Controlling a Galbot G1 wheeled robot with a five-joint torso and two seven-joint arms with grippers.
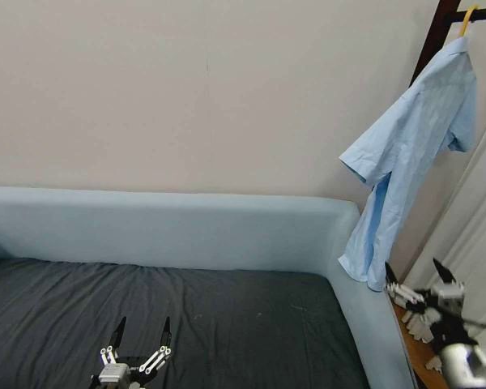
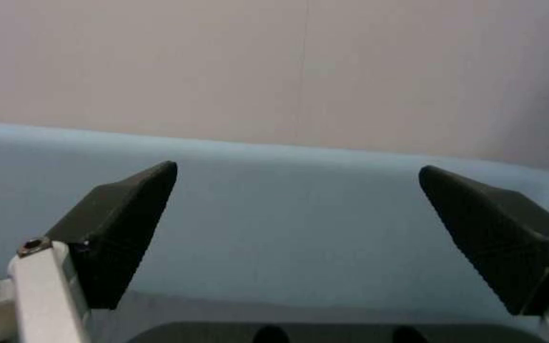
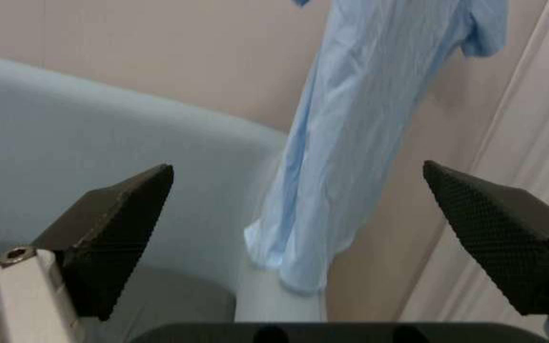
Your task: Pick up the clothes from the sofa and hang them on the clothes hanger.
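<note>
From the head camera, the shirt is not on the sofa. It hangs from a yellow hanger hooked on a dark rack just past the sofa's right end, with its hem dropping close to the top of the right armrest. Hung like that it falls straight and stays off the seat, so by the look of it the hanging step is done. The dark seat cover lies flat with no clothes on it. The left gripper hovers low over the front edge of the seat, jaws spread and holding nothing. The right gripper sits beyond the right armrest, below the shirt's hem, also spread wide and empty, which suggests it has let the garment go.

The left wrist camera looks between two parted fingers at the sofa's backrest and the plain wall above it. There is nothing between the pads.

The right wrist camera looks up between its own parted fingers at the shirt's lower half, which hangs free beside the sofa's right end, clear of both pads.
</note>
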